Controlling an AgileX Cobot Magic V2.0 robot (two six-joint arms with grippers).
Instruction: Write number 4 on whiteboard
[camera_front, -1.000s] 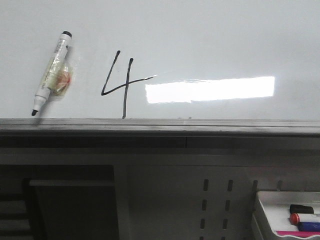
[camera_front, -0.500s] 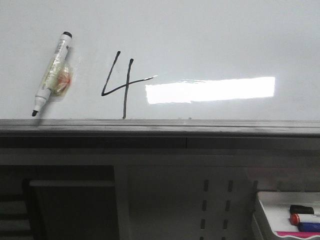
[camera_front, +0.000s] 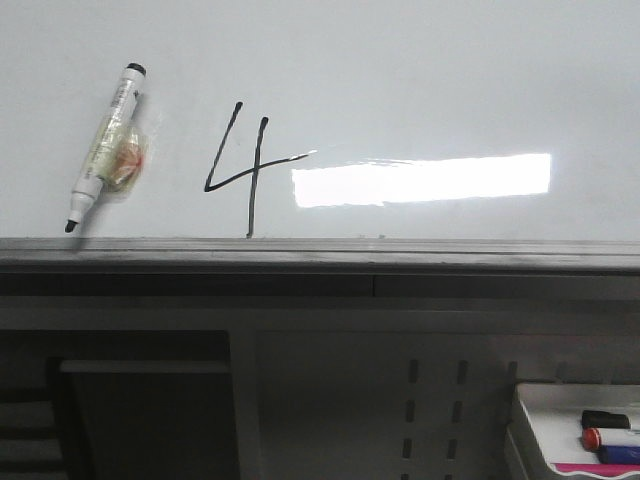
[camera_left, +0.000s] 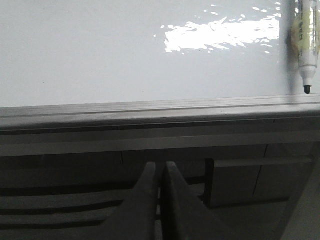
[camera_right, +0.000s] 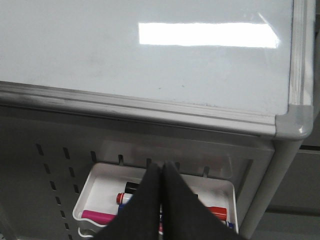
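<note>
A black hand-drawn number 4 stands on the glossy whiteboard, just left of a bright rectangular glare. A white marker with a black tip lies slanted on the board left of the digit, tip near the grey edge rail; it also shows in the left wrist view. My left gripper is shut and empty, below the rail. My right gripper is shut and empty, over the marker tray, below the whiteboard's corner. Neither gripper shows in the front view.
A small white tray holds several markers, red, pink, blue and black, and hangs on a grey perforated panel under the board; it shows at the lower right of the front view. Dark shelving lies below the rail at left.
</note>
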